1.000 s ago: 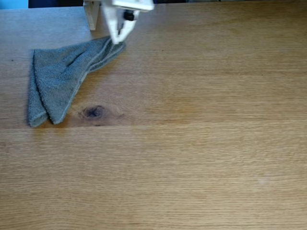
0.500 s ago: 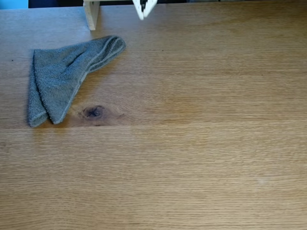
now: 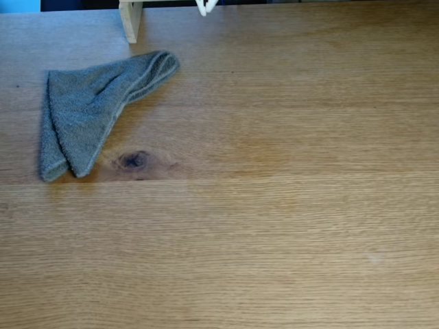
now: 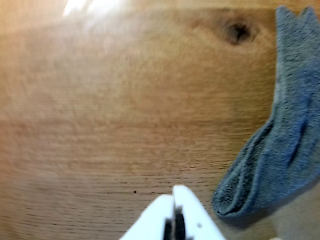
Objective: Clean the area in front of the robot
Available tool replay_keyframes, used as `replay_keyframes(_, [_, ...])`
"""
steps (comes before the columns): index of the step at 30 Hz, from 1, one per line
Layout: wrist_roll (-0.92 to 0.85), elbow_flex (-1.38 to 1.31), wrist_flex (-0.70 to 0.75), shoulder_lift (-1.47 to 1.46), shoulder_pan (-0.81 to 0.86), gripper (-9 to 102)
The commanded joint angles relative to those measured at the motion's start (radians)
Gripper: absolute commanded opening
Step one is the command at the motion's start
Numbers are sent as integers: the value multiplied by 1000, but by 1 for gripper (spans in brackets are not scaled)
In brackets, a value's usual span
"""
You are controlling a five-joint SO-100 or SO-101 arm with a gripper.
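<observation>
Since 1 s ago I pulled the white pointed jaws [image 4: 173,212] off the grey terry cloth [image 3: 89,113], now shut, empty | cloth soft, light, limp; pinch its folded tip | oak-grain desk [image 3: 274,205] bare.

Grey cloth [image 3: 92,113] lies crumpled, far left in the fixed view. Pale wooden post [image 3: 130,20] stands just beyond it at the far edge.

White tapered plastic gripper [image 4: 173,197] pokes up from the bottom edge, tips pressed together, holding nothing. Just right of it, apart, lies the folded grey terry cloth [image 4: 280,150] on light oak-grain tabletop [image 4: 100,110]; dark oval knot [image 4: 237,31] up top.
</observation>
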Motion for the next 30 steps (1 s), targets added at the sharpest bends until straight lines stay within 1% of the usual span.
replay_keyframes(1, [-48, 196, -32, 232, 3, 0])
replay_keyframes(8, [-81, 431, 3, 390, -23, 0])
replay_keyframes(10, [-83, 453, 66, 410, -28, 0])
replay_keyframes(12, [-75, 459, 95, 419, -38, 0])
replay_keyframes(15, [-72, 459, 189, 437, -67, 3])
replay_keyframes(16, [-69, 459, 196, 437, -84, 1])
replay_keyframes(20, [-72, 459, 196, 437, -84, 0])
replay_keyframes(25, [-81, 459, 196, 437, -89, 6])
replay_keyframes(30, [-81, 459, 196, 437, -89, 5])
